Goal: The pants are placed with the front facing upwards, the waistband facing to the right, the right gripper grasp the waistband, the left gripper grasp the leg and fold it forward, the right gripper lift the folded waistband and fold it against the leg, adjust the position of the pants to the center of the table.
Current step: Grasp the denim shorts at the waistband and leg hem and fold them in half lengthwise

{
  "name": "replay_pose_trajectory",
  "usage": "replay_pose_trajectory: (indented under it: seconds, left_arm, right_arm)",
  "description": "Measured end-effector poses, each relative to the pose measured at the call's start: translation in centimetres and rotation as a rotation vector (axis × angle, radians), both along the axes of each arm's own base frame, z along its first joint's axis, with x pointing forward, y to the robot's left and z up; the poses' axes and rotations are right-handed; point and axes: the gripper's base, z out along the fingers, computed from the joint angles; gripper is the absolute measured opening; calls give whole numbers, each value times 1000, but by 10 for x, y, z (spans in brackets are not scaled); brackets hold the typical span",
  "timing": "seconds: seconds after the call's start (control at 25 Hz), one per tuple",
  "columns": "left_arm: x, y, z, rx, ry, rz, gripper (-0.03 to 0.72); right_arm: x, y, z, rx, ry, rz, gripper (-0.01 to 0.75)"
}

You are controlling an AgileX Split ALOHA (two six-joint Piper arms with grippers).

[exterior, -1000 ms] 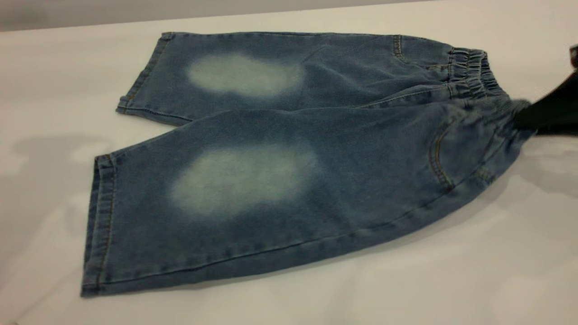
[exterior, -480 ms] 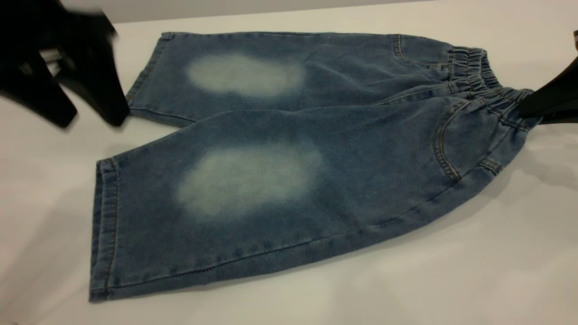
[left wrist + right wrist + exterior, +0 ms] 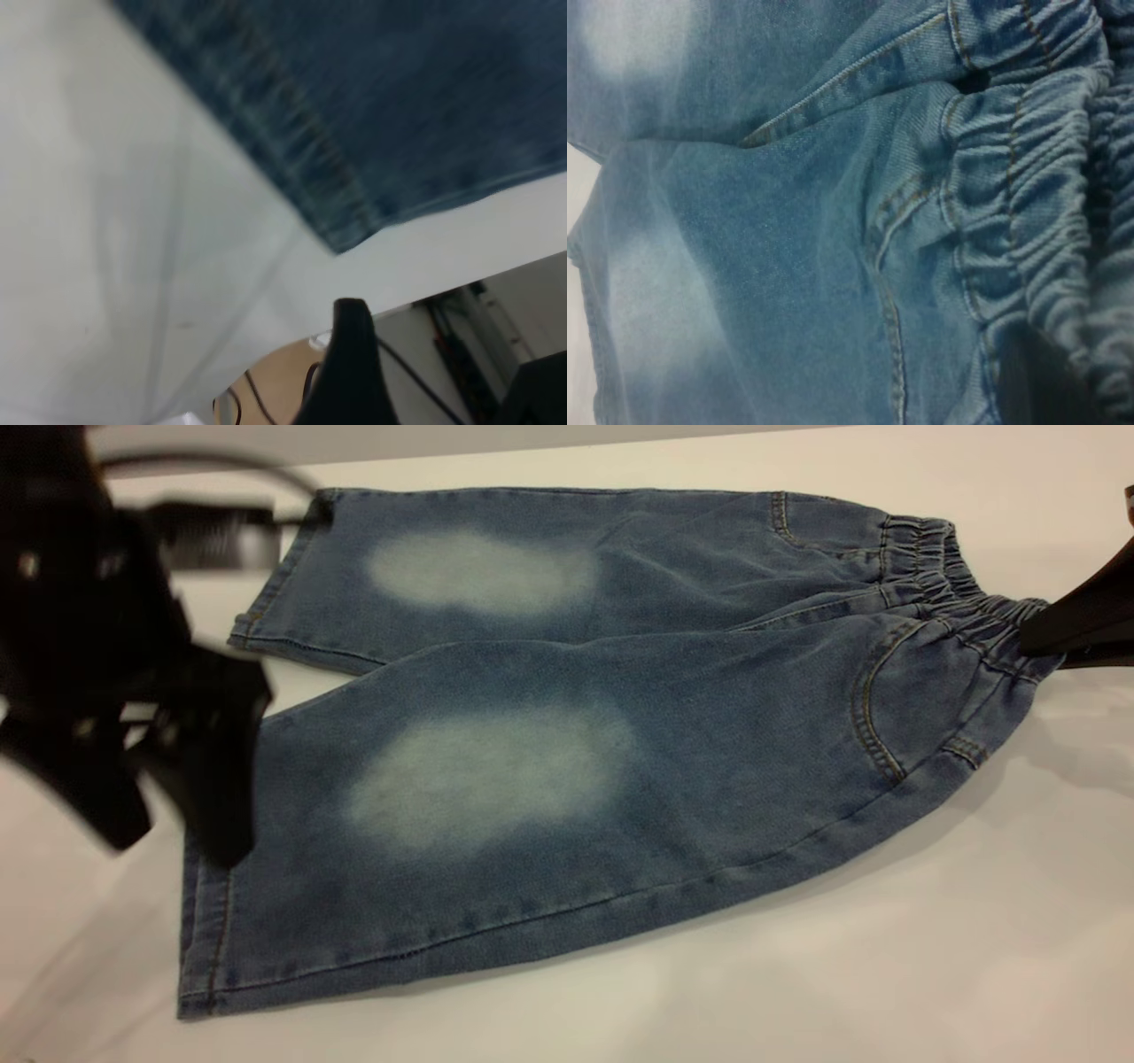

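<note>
The blue denim pants (image 3: 567, 726) lie flat, front up, on the white table (image 3: 886, 957), with both leg hems to the left. The gathered waistband (image 3: 939, 571) faces right. My right gripper (image 3: 1032, 640), black and tapered, is shut on the waistband's near corner; its wrist view shows the ruched waistband (image 3: 1028, 204) bunched over a dark finger (image 3: 1036, 381). My left gripper (image 3: 173, 841) hangs open over the near leg's hem (image 3: 199, 921), its two blunt fingers spread. The left wrist view shows that hem corner (image 3: 337, 212) and one finger (image 3: 350, 372).
The table's far edge (image 3: 532, 444) runs just behind the pants. In the left wrist view the table's edge (image 3: 425, 297) lies near the hem corner, with cables (image 3: 443, 336) below it. Bare table lies in front of the pants.
The left gripper came in at the far left by the far leg's hem and has moved nearer, over the near leg's hem. The right gripper keeps its hold on the waistband.
</note>
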Motion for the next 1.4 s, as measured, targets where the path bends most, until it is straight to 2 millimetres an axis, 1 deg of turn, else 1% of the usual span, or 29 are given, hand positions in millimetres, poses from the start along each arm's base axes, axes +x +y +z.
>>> replay_pose_trajectory:
  seconds: [0.24,0.4,0.52,0.68,0.76,0.96,1.24,1.4]
  left_arm:
    - [-19,8,-21,10,-15,25,527]
    - [-33,15,-37,16,-55,40,527]
    - [-39,18,-45,12,-110,50,527]
    - [-32,18,-49,-4,-197,64,527]
    - [-30,17,-54,-4,-211,66,527]
    - [-31,15,-68,1,-175,80,527]
    - [-33,3,-73,-13,-194,27,527]
    - [-34,1,-78,-6,-185,17,527]
  right_arm:
    - [0,0,0,0,0,0,32]
    - [0,0,0,0,0,0,32]
    - [0,0,0,0,0,0,32]
    - [0,0,0,-1,0,1,32]
    - [0,0,0,-1,0,1,32]
    - [0,0,0,0,-1,2,32]
    - [0,0,0,0,-1,2,32]
    - [0,0,0,1,-1,1,32]
